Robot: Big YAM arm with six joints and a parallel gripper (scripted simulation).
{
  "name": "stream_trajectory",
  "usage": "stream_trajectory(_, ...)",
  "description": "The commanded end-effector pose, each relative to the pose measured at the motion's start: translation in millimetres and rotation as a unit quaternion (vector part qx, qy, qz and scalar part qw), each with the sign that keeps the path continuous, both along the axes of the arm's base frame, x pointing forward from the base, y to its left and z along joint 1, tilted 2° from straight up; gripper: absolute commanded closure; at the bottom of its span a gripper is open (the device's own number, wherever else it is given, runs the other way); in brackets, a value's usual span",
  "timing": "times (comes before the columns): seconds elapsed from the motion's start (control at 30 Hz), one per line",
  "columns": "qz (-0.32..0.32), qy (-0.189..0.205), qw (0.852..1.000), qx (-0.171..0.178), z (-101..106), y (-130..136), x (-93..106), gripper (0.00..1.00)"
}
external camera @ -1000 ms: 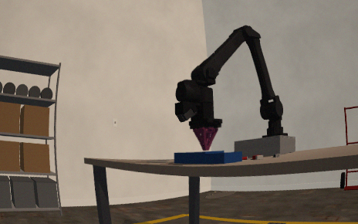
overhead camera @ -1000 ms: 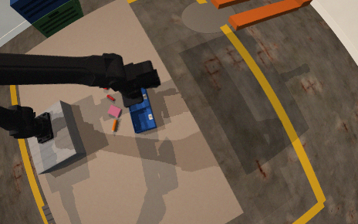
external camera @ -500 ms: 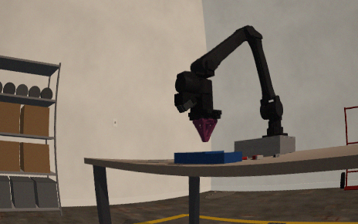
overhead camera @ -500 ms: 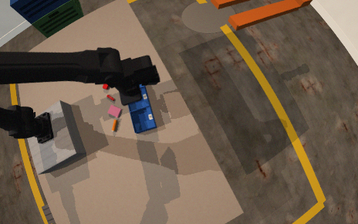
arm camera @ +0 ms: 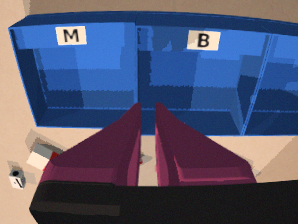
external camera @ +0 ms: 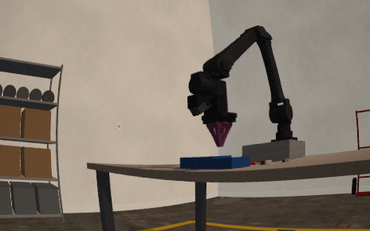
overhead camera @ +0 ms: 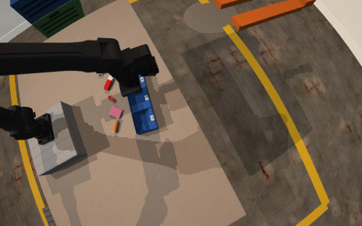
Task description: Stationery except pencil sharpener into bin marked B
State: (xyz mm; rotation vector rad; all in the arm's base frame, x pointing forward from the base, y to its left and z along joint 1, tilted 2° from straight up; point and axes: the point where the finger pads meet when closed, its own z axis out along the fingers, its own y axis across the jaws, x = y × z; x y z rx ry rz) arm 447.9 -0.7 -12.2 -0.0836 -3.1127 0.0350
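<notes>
A blue row of bins [overhead camera: 142, 105] lies on the table, and it also shows in the exterior view [external camera: 214, 162]. In the wrist view the compartment marked B [arm camera: 193, 86] sits right of the one marked M [arm camera: 80, 76]. My gripper [arm camera: 148, 112] [external camera: 219, 142] is slightly open with nothing seen between its purple fingers. It hangs well above the bins, over their near wall between M and B. Beside the bins lie a red and white piece [overhead camera: 108, 83], a small red piece [overhead camera: 111, 98], a pink block [overhead camera: 115, 112] and an orange pencil [overhead camera: 115, 126].
The arm's grey base block [overhead camera: 56, 136] stands at the table's left side, with a black mount [overhead camera: 23, 124] against it. Blue and green crates [overhead camera: 48, 12] stand beyond the table's far corner. Two small things [arm camera: 29, 163] lie on the table left of my fingers.
</notes>
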Motion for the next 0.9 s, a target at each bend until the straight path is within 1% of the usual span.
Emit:
stream_trajectory(0.0,-0.009,-0.026,1.000,0.001,17,22,27.9,0.92)
stream_trajectory(0.03,-0.009,-0.024,1.000,0.001,15,28,27.9,0.92)
stream_trajectory(0.1,-0.009,-0.024,1.000,0.001,15,28,27.9,0.92)
stream_trajectory(0.13,-0.009,-0.037,0.999,0.002,26,33,31.8,0.92)
stream_trajectory(0.2,-0.009,-0.023,1.000,0.001,15,43,29.1,0.92)
stream_trajectory(0.3,-0.009,-0.023,1.000,0.002,14,58,30.1,0.92)
stream_trajectory(0.33,-0.009,-0.026,1.000,0.003,15,59,31.5,0.92)
stream_trajectory(0.37,-0.010,-0.037,0.999,0.004,25,60,34.4,0.92)
stream_trajectory(0.4,-0.010,-0.034,0.999,0.004,24,59,28.7,0.92)
stream_trajectory(0.43,-0.013,-0.019,1.000,0.002,2,54,20.8,0.92)
stream_trajectory(0.47,-0.021,-0.010,1.000,0.000,-6,46,12.6,0.92)
stream_trajectory(0.6,-0.018,-0.009,1.000,0.000,-17,49,11.8,0.92)
stream_trajectory(0.67,-0.018,-0.009,1.000,0.000,-17,49,11.8,0.92)
stream_trajectory(0.7,-0.017,-0.043,0.999,0.005,4,52,36.1,0.92)
stream_trajectory(0.8,-0.017,-0.009,1.000,0.000,-28,49,11.4,0.92)
stream_trajectory(0.87,-0.018,-0.009,1.000,0.000,-33,49,11.2,0.92)
